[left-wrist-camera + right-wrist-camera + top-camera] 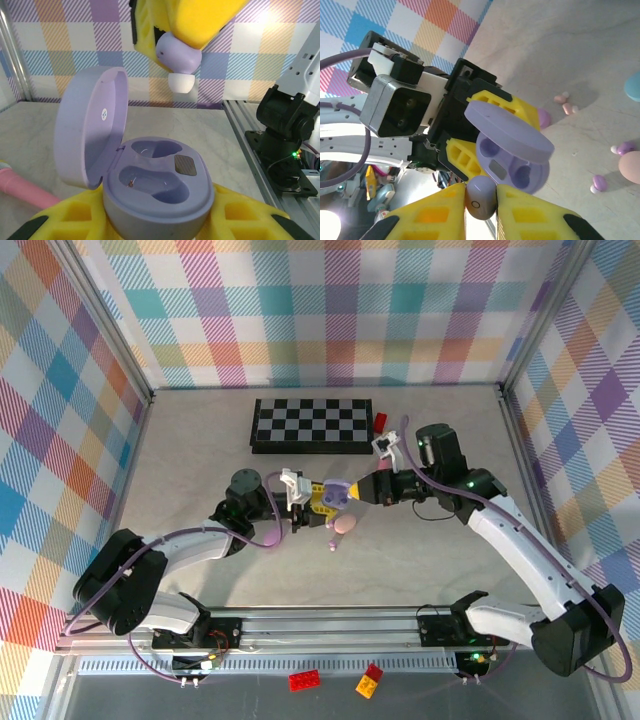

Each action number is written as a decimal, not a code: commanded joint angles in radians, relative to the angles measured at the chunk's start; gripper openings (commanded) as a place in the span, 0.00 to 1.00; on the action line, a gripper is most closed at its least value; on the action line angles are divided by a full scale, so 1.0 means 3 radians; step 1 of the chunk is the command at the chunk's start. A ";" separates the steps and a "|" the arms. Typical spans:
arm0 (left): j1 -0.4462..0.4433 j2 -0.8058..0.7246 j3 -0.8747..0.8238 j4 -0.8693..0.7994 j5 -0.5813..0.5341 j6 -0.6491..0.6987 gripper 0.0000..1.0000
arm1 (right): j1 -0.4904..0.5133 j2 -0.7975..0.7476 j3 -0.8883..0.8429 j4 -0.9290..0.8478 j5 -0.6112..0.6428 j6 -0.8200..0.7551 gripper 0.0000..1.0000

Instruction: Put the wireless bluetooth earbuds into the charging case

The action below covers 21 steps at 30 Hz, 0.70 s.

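Right gripper (481, 197) nearly closed, pinching a lilac earbud (178, 54) by its body, tip down. It hangs just above the open charging case (156, 186), which is clamped in the left gripper (159, 222). Bud judged light, rigid, slick — apt to twist — best gripped across its broad body.

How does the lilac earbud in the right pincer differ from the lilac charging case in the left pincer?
The earbud is far smaller than the charging case. The earbud has a white tip; the case is lilac with a dark pad inside. The earbud is pinched in the right pincer above the case, which sits in the left pincer with lid open, both sockets empty. Both are lilac.
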 commanded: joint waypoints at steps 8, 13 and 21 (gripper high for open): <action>-0.0069 0.0142 0.0213 0.0102 0.0108 0.0016 0.29 | -0.0014 0.0109 0.0001 0.0019 -0.0070 -0.0132 0.18; -0.0070 0.0168 0.0229 0.0171 0.0126 -0.0027 0.29 | -0.0014 0.0133 -0.0010 -0.0059 0.0070 -0.0190 0.17; -0.0074 0.0118 0.0229 0.0139 0.0108 -0.0028 0.29 | -0.0012 0.0225 0.0006 -0.0111 0.0160 -0.0254 0.17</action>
